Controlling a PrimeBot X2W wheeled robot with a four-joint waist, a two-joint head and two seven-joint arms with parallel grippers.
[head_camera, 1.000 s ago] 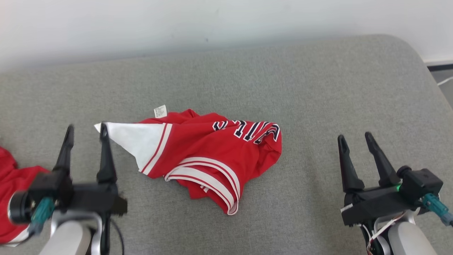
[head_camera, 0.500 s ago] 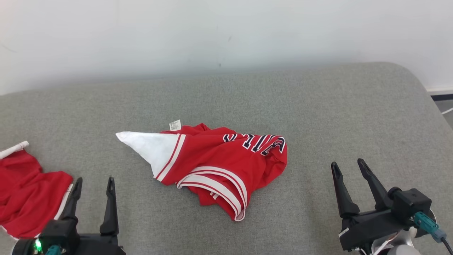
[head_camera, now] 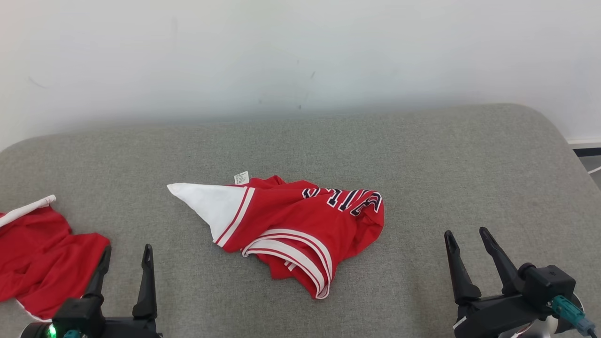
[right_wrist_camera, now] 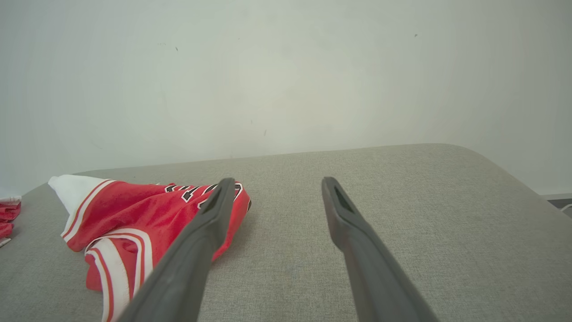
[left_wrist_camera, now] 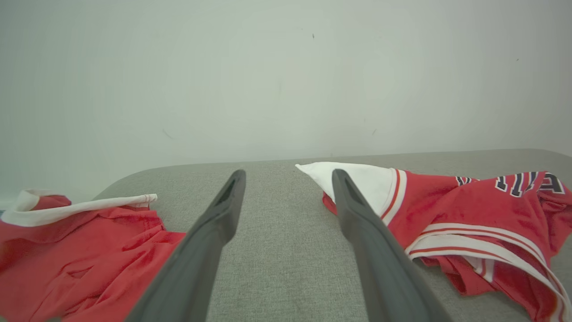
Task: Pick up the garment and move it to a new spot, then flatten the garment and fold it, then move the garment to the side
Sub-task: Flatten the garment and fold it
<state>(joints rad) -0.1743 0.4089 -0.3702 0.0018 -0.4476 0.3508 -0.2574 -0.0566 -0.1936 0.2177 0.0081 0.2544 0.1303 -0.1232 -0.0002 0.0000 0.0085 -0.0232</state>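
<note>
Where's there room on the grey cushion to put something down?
The widest bare patch runs from the crumpled jersey to the right edge of the cushion, ahead of the right gripper. Crowded at left: another red garment beside the left gripper.

You have the garment (head_camera: pixel 300 225) in red cloth, soft, matt and creased. Its white panel and red-and-white trim bands have the same dull finish. The dark lettering may be stitched or printed; you can't tell which.
The tag (head_camera: pixel 241 177) at the garment's far edge is white and thin, paper or woven, unclear.
The cushion (head_camera: pixel 422 164) under the garment is grey woven fabric, coarse and matt.
The wall (head_camera: pixel 300 56) behind the garment is pale, smooth and matt, with a few scuffs.
The other garment (head_camera: pixel 37 249), left of it, is also red matt cloth.
Either side of the garment, your left gripper (head_camera: pixel 127 248) and right gripper (head_camera: pixel 466 232) have dark, smooth fingers, plastic by the look, with a slight sheen.
</note>
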